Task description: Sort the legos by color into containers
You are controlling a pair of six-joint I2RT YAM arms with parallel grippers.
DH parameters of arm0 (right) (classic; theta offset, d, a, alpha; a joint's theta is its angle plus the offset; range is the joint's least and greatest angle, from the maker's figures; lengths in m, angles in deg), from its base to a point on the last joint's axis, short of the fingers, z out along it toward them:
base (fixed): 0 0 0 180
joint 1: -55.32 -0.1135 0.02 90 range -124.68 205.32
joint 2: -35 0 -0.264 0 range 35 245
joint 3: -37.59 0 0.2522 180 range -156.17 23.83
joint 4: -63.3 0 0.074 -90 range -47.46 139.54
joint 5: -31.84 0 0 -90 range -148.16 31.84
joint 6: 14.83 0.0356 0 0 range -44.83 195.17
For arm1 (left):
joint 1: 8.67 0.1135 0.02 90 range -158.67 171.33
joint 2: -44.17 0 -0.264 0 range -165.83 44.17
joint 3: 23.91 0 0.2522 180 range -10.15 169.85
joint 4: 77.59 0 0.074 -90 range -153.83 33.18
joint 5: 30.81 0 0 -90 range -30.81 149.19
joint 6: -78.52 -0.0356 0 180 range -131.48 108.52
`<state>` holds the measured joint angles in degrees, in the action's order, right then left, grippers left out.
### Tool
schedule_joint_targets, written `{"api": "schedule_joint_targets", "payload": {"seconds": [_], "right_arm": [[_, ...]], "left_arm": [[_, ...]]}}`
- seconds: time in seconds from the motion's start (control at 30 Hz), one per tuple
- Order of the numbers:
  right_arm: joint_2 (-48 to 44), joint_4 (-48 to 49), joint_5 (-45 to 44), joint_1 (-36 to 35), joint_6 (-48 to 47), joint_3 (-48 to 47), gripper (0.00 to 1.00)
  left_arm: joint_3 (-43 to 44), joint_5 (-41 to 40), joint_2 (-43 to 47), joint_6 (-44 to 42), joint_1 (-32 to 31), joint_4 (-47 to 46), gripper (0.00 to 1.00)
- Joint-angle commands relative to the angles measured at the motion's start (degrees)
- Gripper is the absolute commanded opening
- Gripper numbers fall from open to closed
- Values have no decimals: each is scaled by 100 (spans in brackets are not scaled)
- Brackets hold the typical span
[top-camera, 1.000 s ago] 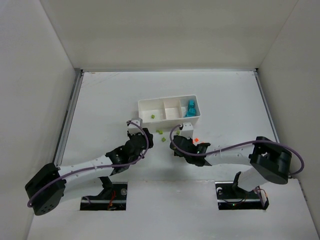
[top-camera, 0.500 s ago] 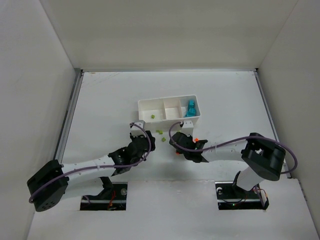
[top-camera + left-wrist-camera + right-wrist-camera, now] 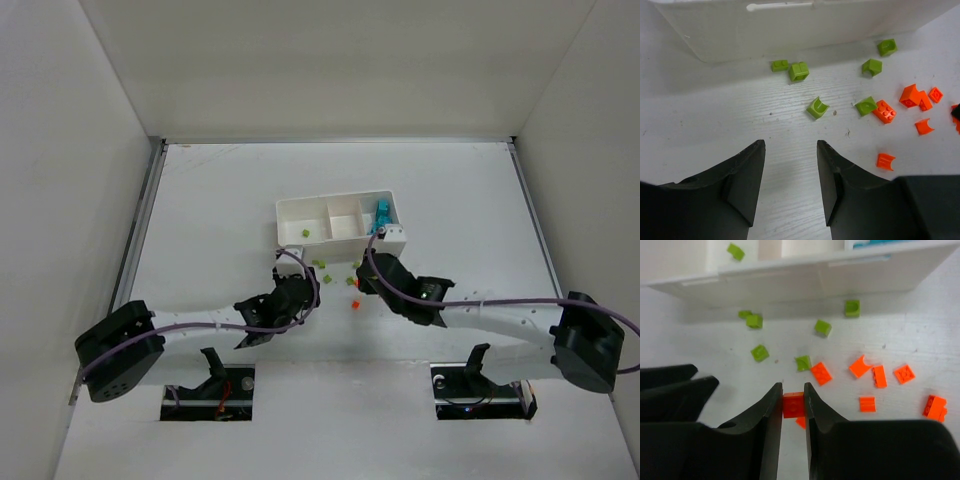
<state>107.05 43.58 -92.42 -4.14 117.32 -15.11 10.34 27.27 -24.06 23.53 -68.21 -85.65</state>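
Here, right jaws pinching orange brick (image 3: 793, 405), left jaws spread, tray (image 3: 322, 242) lying left-right

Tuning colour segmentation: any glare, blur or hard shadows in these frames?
Top external: even diffuse light, soft shadows, green bricks mere specks beside the tray. Left wrist: those bricks crisp, tray wall nearly blown white. Right wrist: slightly soft overall; orange brick in the right pincer looks shaded darker.

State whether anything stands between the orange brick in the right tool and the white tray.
Nothing tall does. Loose green bricks lie on the table between the orange brick, pinched in the right tool, and the low near wall of the tray.
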Motion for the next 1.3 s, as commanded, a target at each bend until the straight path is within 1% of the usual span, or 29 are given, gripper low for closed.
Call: {"api": "schedule_joint_targets", "payload": {"seconds": [0.0, 0.07, 0.2, 0.3, 0.47, 0.5, 0.53, 0.6, 0.63, 0.77, 0.83, 0.93, 1.0, 1.17, 1.27], "right_arm": [[36, 392, 199, 474, -776, -622, 25], [317, 735, 472, 833, -1137, -982, 25], [1151, 1043, 956, 1327, -1420, -1747, 25], [1662, 1053, 1062, 1468, -1490, -2152, 25], [2023, 1088, 1071, 1530, -1534, -2434, 26], [2076, 1123, 1071, 1565, -1534, -2460, 27], [2128, 1132, 1071, 1591, -1534, -2487, 32], [2164, 1105, 1010, 1618, -1561, -2505, 48], [2112, 1149, 974, 1618, -1570, -2444, 54], [1761, 1298, 851, 1600, -1535, -2058, 55], [1471, 1386, 737, 1565, -1508, -1689, 52], [1075, 1509, 614, 1390, -1324, -1039, 44], [838, 1597, 561, 1258, -1166, -582, 42], [293, 1756, 526, 898, -744, 342, 42], [117, 1730, 526, 652, -551, 676, 43]], "left_arm": [[359, -42, -217, 15, 9, -437, 43], [473, -59, -392, -2, -17, -445, 44], [710, -25, -823, -90, -52, -516, 47], [790, -95, -990, -143, -70, -525, 47], [904, -130, -1184, -143, -8, -551, 47], [921, -130, -1236, -143, 0, -551, 47], [930, -130, -1272, -143, 1, -560, 47], [948, -121, -1360, -143, 9, -612, 47], [948, -104, -1386, -143, 9, -639, 47], [992, -130, -1527, -143, 36, -648, 47], [1062, -104, -1632, -143, 53, -648, 46], [1141, -130, -1755, -204, 53, -647, 44], [1168, -130, -1843, -213, 62, -648, 43], [1352, -130, -2203, -266, 71, -648, 42], [1440, -86, -2414, -283, 106, -665, 37]]}}
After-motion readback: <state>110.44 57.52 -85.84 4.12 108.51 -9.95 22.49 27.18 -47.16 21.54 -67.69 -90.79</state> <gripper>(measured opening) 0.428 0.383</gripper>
